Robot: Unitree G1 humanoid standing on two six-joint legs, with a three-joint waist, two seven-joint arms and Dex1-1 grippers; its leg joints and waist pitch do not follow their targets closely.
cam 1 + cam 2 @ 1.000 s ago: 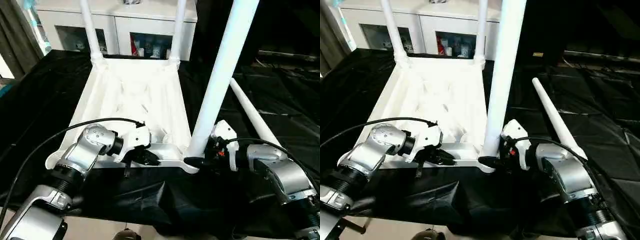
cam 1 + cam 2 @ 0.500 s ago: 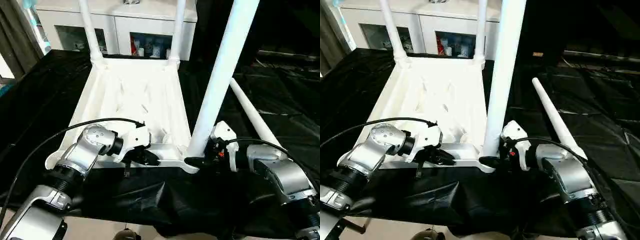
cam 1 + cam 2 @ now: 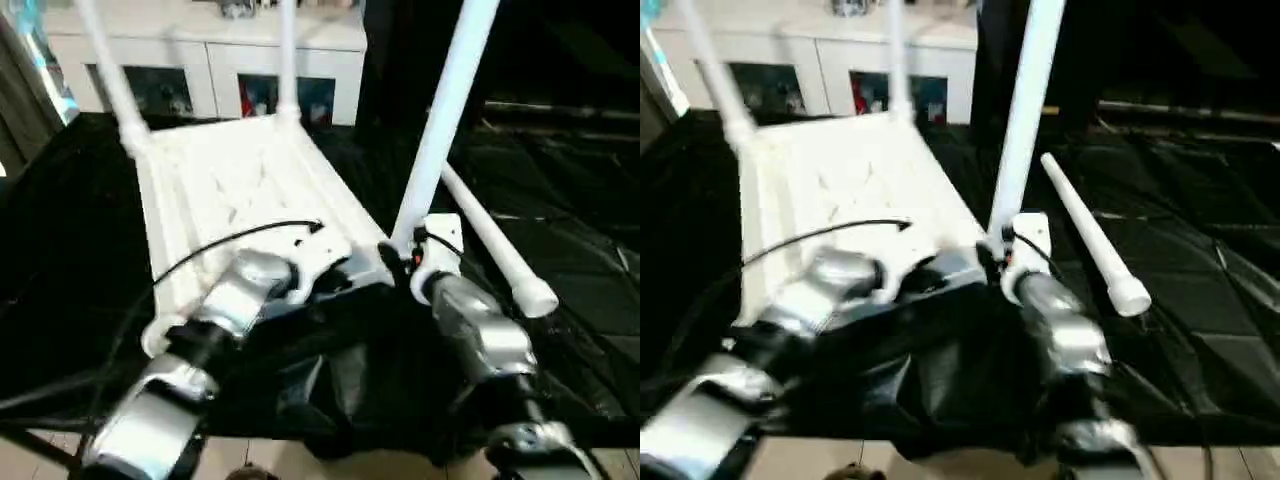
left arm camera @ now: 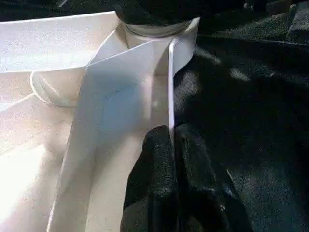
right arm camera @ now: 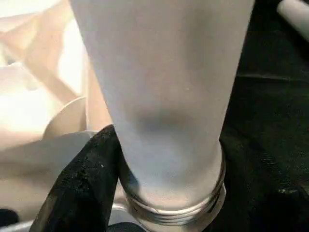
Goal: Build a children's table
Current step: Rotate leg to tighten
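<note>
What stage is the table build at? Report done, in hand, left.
Done: two legs stand in the far corners of the upside-down tabletop.
In hand: the right gripper is closed around a third leg at its base in the near right corner socket, while the left gripper pinches the tabletop's near rim.
Left: the fourth leg lies on the black cloth, not yet fitted.

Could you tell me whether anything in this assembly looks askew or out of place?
One leg lies loose on the black cloth beside the upturned table top, not yet fitted. Otherwise, nothing stands out.
</note>
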